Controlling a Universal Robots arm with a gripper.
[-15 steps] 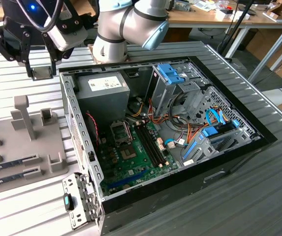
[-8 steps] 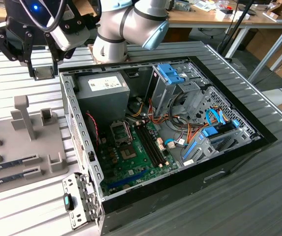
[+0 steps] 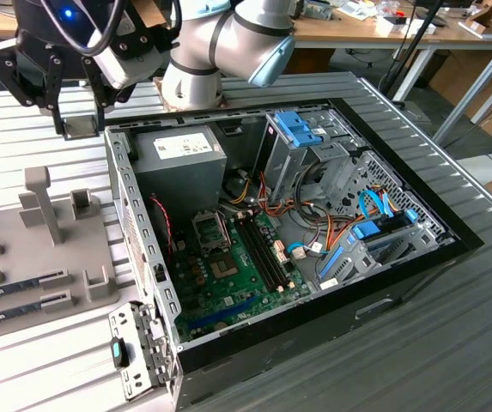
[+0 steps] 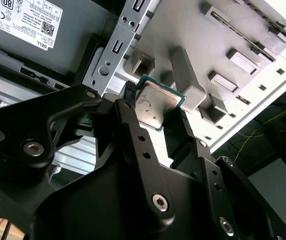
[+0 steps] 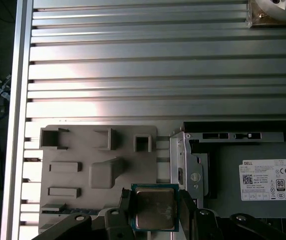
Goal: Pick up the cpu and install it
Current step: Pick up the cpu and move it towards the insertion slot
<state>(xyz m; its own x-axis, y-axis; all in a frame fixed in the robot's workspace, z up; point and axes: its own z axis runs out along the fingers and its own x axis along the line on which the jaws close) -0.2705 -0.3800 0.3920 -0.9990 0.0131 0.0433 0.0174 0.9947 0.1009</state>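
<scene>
We're pinching the cpu (image 4: 155, 105) by two opposite edges in our part-open gripper (image 5: 155, 212), hovering off the far corner of the computer case (image 3: 314, 322) at the exterior view's left, near the parts tray (image 5: 78, 182), presumably to spare its underside

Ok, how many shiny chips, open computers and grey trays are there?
shiny silver square chip, pinched in the black claw: 1
open black computer case: 1
flat grey plastic tray: 1
Total: 3
</scene>
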